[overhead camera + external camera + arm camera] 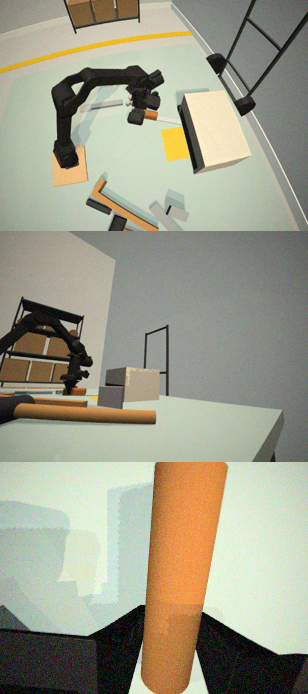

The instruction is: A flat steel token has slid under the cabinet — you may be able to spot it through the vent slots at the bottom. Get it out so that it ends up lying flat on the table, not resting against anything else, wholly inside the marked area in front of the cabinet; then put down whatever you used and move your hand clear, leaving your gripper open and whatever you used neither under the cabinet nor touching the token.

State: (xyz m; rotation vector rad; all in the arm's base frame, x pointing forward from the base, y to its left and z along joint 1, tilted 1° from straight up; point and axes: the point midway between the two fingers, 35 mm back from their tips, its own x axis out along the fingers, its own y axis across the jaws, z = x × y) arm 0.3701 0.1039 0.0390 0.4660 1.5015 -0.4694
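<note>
My gripper [138, 116] [69, 386] [168, 613] is shut on the orange cylindrical handle [150, 115] [77, 391] [183, 562] of a tool, low over the table. The tool's pale flat blade [169, 120] points at the cream cabinet [214, 126] [141, 382], and its tip reaches the dark slot at the base of the cabinet's front. The yellow marked area [174, 144] [94, 398] lies on the table in front of the cabinet, beside the blade. The steel token is not visible in any view.
A grey flat bar [104, 104] and a small pale block [128, 102] lie behind the arm. An orange L-shaped piece [116, 205], a dark-handled tool [98, 205] and grey blocks [174, 208] lie at the table's front. A black frame [261, 49] stands beyond the right edge.
</note>
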